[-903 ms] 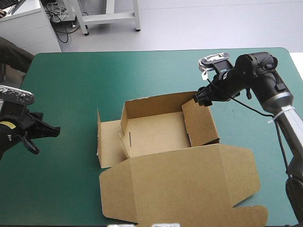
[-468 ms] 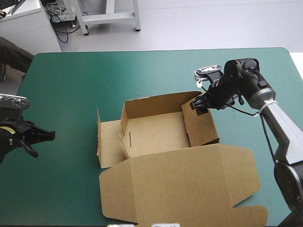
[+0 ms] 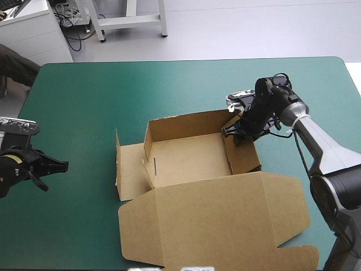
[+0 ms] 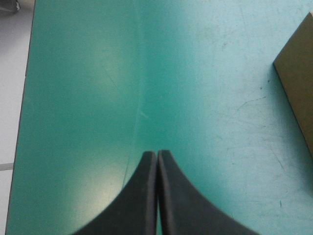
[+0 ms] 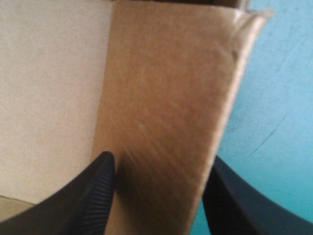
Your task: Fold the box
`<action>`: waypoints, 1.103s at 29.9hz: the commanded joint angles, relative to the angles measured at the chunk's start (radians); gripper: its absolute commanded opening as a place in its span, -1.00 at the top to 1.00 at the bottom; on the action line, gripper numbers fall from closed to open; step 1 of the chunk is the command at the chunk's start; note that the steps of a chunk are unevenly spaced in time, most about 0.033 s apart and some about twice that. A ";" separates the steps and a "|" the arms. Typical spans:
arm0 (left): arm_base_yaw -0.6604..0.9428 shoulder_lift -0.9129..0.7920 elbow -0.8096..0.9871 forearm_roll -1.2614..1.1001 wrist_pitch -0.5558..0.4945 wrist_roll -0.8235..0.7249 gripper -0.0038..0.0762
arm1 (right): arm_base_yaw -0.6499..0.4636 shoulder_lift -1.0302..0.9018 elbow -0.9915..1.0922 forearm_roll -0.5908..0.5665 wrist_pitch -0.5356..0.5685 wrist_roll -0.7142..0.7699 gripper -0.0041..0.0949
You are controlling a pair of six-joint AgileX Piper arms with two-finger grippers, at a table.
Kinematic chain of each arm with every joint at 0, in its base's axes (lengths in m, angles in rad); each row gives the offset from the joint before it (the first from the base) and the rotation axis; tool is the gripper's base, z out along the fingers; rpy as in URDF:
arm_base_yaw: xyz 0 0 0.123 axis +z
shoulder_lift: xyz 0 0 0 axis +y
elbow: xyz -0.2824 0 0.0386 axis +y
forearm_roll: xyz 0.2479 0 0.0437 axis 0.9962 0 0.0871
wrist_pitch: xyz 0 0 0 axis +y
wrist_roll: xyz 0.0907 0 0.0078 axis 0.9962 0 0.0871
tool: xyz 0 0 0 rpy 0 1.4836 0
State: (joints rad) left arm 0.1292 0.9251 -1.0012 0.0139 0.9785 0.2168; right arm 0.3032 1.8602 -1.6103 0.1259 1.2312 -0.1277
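The brown box point(image 3: 186, 161) stands in the middle of the teal-green cover with its back and right walls raised. Its lid point(image 3: 225, 220) lies flat toward the front edge, and a left flap point(image 3: 131, 169) lies flat on the cover. My right gripper point(image 3: 232, 132) is at the back right corner, open, with one finger on each side of the right wall point(image 3: 241, 149). The right wrist view shows that wall point(image 5: 161, 88) filling the gap in my right gripper point(image 5: 160, 159). My left gripper point(image 3: 66, 165) point(image 4: 157, 152) is shut and holds nothing, raised over the cover well left of the box point(image 4: 298, 73).
Bare teal-green cover point(image 3: 113, 96) lies behind and to the left of the box. The flat lid reaches almost to the table's front edge. The table's left edge point(image 4: 24, 98) runs close beside my left gripper.
My right gripper has moved down from above the back right corner, so that it stands astride the right wall. My left gripper has shifted slightly toward the front.
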 commanded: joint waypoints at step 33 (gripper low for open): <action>-0.001 -0.009 -0.026 -0.014 -0.059 -0.045 0.98 | -0.271 -0.332 -0.041 0.262 0.017 -0.283 0.97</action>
State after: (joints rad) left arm 0.1292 0.9251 -1.0012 0.0239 0.9779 0.1825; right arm 0.0739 1.6092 -1.6180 0.3032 1.2330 -0.3743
